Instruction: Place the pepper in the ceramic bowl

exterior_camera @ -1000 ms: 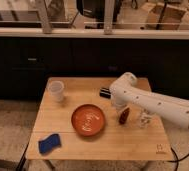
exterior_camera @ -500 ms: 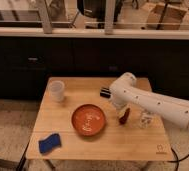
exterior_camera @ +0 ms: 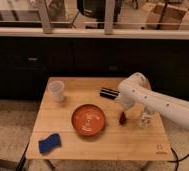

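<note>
Gripper above pepper, just outside ceramic bowl rim

Wooden table before dark cabinets, speckled floor.

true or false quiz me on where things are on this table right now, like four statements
1. The small dark red pepper lies inside the wide orange-red ceramic bowl. False: the pepper is outside the bowl, just past its rim on the picture's right, directly below the gripper.
2. The white cup stands upright on the wooden table, apart from the bowl. True.
3. The gripper is over the white cup. False: it is at the pepper, on the other side of the bowl from the cup.
4. A blue sponge lies near the table's front corner on the picture's left. True.
</note>
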`<state>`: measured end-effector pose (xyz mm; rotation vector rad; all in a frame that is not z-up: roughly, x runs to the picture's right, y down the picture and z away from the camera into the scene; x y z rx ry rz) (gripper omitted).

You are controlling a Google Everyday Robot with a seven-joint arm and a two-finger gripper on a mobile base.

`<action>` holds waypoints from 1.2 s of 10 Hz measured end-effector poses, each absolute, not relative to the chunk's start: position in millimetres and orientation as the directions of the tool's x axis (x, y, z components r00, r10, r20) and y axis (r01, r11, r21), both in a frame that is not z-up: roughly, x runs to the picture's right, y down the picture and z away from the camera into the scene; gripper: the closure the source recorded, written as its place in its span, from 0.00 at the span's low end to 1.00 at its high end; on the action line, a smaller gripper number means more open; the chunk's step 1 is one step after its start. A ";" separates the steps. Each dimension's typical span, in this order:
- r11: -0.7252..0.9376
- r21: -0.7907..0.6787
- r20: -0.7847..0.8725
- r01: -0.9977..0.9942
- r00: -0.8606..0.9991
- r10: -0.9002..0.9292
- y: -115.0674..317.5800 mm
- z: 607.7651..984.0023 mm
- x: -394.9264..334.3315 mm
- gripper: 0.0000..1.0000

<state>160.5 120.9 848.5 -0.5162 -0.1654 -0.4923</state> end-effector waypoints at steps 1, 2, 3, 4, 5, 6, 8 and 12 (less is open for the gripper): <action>0.756 -0.430 0.275 0.494 0.869 -0.412 117.2 852.2 154.0 0.25; 0.751 -0.433 0.277 0.498 0.866 -0.415 118.1 854.0 151.3 0.34; 0.746 -0.441 0.274 0.500 0.866 -0.418 124.0 852.0 158.1 0.44; 0.742 -0.444 0.271 0.502 0.865 -0.422 128.7 848.6 167.7 0.49; 0.741 -0.446 0.272 0.503 0.864 -0.423 134.6 845.0 179.9 0.50; 0.741 -0.448 0.268 0.500 0.866 -0.423 137.2 842.9 189.5 0.46; 0.747 -0.444 0.274 0.495 0.869 -0.413 140.1 842.9 190.8 0.27; 0.739 -0.434 0.287 0.515 0.857 -0.429 122.9 857.2 176.5 0.32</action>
